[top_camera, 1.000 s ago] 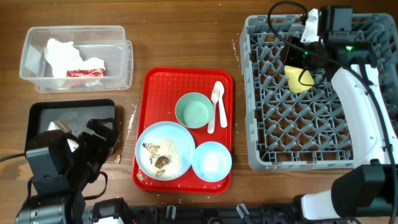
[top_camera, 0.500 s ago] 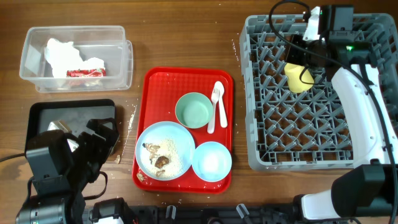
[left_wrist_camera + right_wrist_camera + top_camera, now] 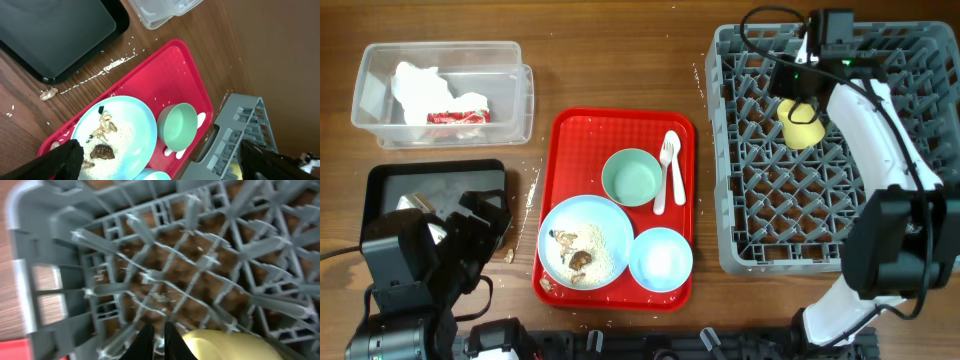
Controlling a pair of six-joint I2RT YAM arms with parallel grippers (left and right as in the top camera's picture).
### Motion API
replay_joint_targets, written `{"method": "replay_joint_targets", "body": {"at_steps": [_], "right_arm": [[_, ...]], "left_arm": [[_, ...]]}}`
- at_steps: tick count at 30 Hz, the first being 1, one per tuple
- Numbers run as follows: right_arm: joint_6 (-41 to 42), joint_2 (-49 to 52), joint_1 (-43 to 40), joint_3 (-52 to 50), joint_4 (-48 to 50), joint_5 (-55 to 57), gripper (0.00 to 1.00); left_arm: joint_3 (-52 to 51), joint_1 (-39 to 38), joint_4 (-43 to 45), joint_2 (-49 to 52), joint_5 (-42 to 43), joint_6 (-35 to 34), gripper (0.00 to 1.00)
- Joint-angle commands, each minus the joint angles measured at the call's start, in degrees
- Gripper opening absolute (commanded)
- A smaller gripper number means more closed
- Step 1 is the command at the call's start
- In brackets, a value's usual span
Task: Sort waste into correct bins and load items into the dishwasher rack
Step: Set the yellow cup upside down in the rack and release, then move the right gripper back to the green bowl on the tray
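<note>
**A:** Grey plastic, that rack (image 3: 722,150), at three o'clock on the worktop (image 3: 620,50). The yellow-green cup (image 3: 801,122) lies among the pegs left of the rack's middle.

**B:** And the right gripper (image 3: 788,84)?

**A:** It hangs just off the cup at its eleven o'clock. In the wrist view its jaws stand almost together with nothing between them. I'd judge the cup loaded and the step in hand to be loading the rack.

**B:** The left gripper (image 3: 160,150)?

**A:** Its jaws are spread wide and hold nothing. It hovers at seven o'clock, above the black tray (image 3: 430,180).

**B:** What next?

**A:** Probably another piece from the red tray (image 3: 570,135) at centre. The pale green dish (image 3: 631,177) looks clean. The white fork (image 3: 671,165) lies next to it at its three o'clock, so a grip on the dish could nudge the fork. The small blue bowl (image 3: 660,258) sits at the tray's five o'clock.

**B:** The plate (image 3: 590,225)?

**A:** It carries food scraps (image 3: 575,258), and those ought to go into a bin before the plate is racked.

**B:** And the bins?

**A:** The clear box (image 3: 520,95) at ten o'clock holds the tissue (image 3: 415,85) and the wrapper (image 3: 455,117). A loose crumb (image 3: 48,93) and scattered grains lie on the worktop beside the black tray.
</note>
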Motion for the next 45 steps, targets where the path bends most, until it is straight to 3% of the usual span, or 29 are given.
{"method": "replay_joint_targets", "body": {"at_steps": [1,7,21,27,30,32,34,36,40,44,45], "right_arm": [[3.1,1.7,0.3,-0.2,-2.1,6.8,0.1],[5.4,1.4,-0.1,0.0,-8.5,8.3,0.05],[14.3,-3.8,0.0,0.8,-24.4,15.9,0.04],[10.2,-13.3,0.1,0.8,-24.1,4.0,0.04],[3.7,-17.9,0.1,0.8,-22.1,-9.7,0.17],[-4.0,-20.0,0.5,0.8,-20.5,-26.1,0.33],[-8.5,-20.3,2.1,0.8,-19.8,-36.1,0.57],[-9.9,-20.1,5.9,0.5,-19.5,-37.6,0.82],[-7.7,-18.6,16.8,0.0,-18.2,-28.8,0.94],[-0.3,-15.1,27.7,-0.1,-13.3,-18.8,0.94],[1.6,-12.7,32.4,-0.1,-10.5,-17.1,0.89]], "left_arm": [[0.0,0.1,0.2,-0.1,0.6,0.5,1.0],[0.0,0.1,0.2,-0.1,0.6,0.5,1.0],[0.0,0.1,0.2,-0.1,0.6,0.5,1.0],[0.0,0.1,0.2,-0.1,0.6,0.5,1.0],[0.0,0.1,0.2,-0.1,0.6,0.5,1.0],[0.0,0.1,0.2,-0.1,0.6,0.5,1.0],[0.0,0.1,0.2,-0.1,0.6,0.5,1.0],[0.0,0.1,0.2,-0.1,0.6,0.5,1.0],[0.0,0.1,0.2,-0.1,0.6,0.5,1.0],[0.0,0.1,0.2,-0.1,0.6,0.5,1.0],[0.0,0.1,0.2,-0.1,0.6,0.5,1.0]]}}
